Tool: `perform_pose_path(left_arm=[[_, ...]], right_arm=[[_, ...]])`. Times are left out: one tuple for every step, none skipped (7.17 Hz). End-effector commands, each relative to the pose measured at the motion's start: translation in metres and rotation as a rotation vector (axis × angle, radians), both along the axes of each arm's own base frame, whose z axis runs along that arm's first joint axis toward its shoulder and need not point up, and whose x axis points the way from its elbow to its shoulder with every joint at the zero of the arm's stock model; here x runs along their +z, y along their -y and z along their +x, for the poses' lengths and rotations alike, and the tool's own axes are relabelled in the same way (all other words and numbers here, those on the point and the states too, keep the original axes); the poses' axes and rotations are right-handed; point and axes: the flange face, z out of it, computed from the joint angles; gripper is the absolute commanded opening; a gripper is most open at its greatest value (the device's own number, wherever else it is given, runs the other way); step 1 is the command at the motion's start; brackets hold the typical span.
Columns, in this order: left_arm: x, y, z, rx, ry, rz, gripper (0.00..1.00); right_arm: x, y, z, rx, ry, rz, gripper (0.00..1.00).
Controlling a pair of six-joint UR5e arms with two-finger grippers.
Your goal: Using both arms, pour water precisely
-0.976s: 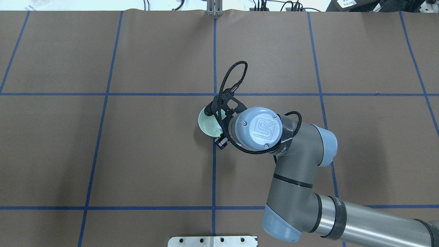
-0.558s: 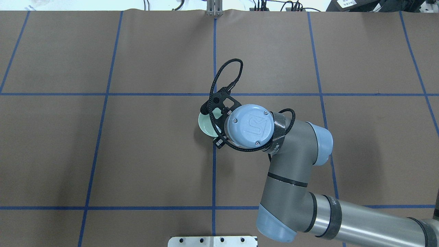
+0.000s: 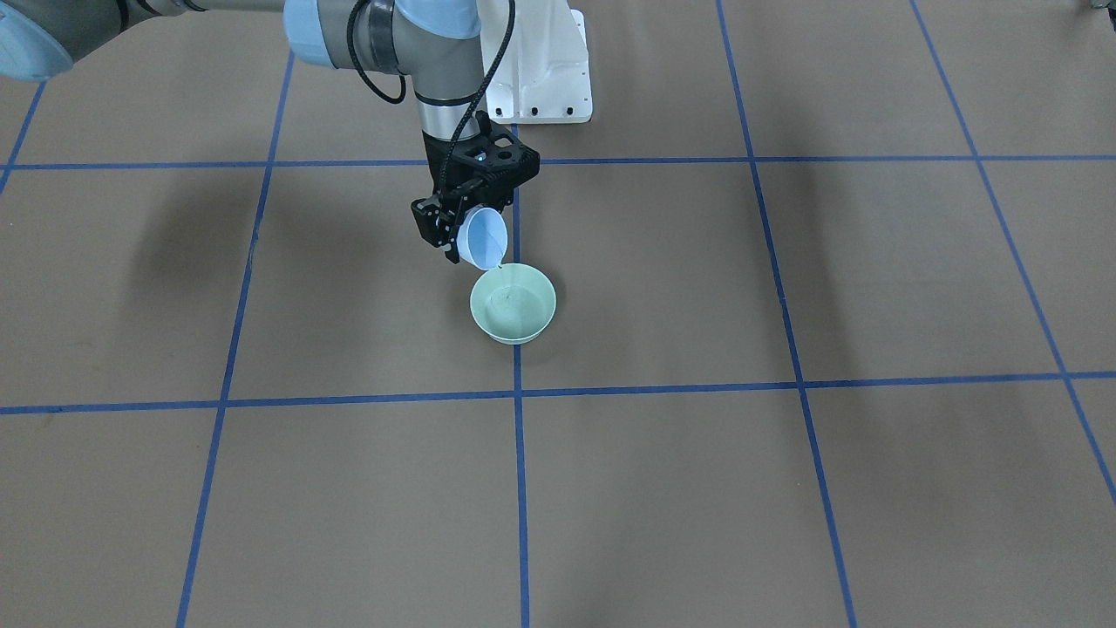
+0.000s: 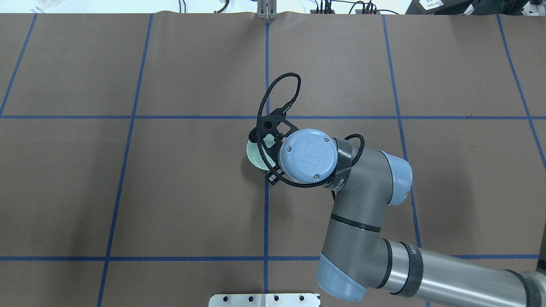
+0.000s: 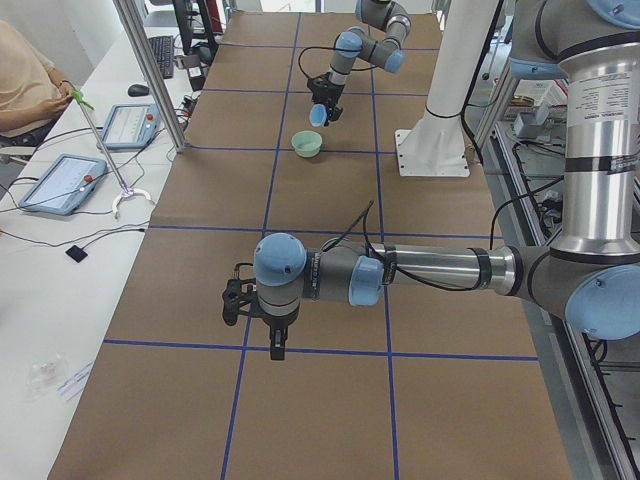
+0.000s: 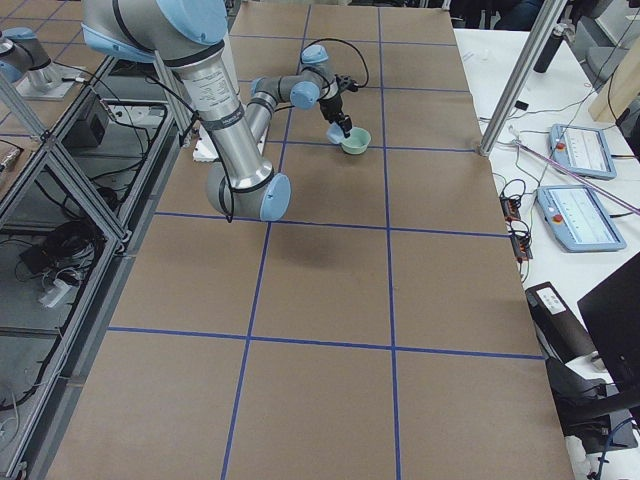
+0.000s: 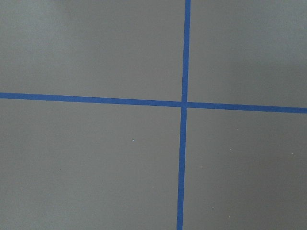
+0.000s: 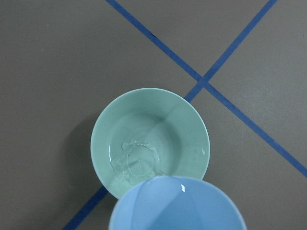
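Pouring over green bowl (image 3: 513, 303).
Grips tilted blue cup (image 3: 485, 239) in right end effector (image 3: 460, 228), at bowl's rim, rippling water (image 8: 136, 160) inside; cannot tell left end effector (image 5: 250, 305) state.

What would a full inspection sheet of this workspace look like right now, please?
Surface: brown table cover with blue tape grid.
Job's things: green bowl upright on the table, water rippling inside; blue cup tilted above its rim, pouring.
Clutter: nothing seen.
Grippers: right gripper shut on blue cup; left gripper over bare table, state unclear.
Cables: black cable looped above right gripper.
Surroundings: operator seated at side desk with tablets.
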Motion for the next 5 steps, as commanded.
perform_pose_path(left_arm=[[0.0, 0.0, 0.0, 0.0, -0.001, 0.0, 1.0], [-0.0006, 0.0006, 0.0, 0.0, -0.001, 0.0, 1.0], [-0.0006, 0.0005, -0.0007, -0.002, -0.001, 0.0, 1.0], [-0.0006, 0.0005, -0.0007, -0.002, -0.001, 0.0, 1.0], [-0.0006, 0.0005, -0.0007, -0.002, -0.001, 0.0, 1.0]], right_arm=[[-0.0017, -0.0008, -0.0008, -0.008, -0.01, -0.012, 0.0], [-0.0048, -0.0007, -0.001, -0.008, -0.015, -0.014, 0.0], [-0.0046, -0.0007, -0.001, -0.008, -0.017, -0.015, 0.0], [-0.0048, -0.0007, -0.001, -0.008, -0.015, -0.014, 0.0], [-0.0057, -0.0008, -0.001, -0.008, -0.01, -0.012, 0.0]])
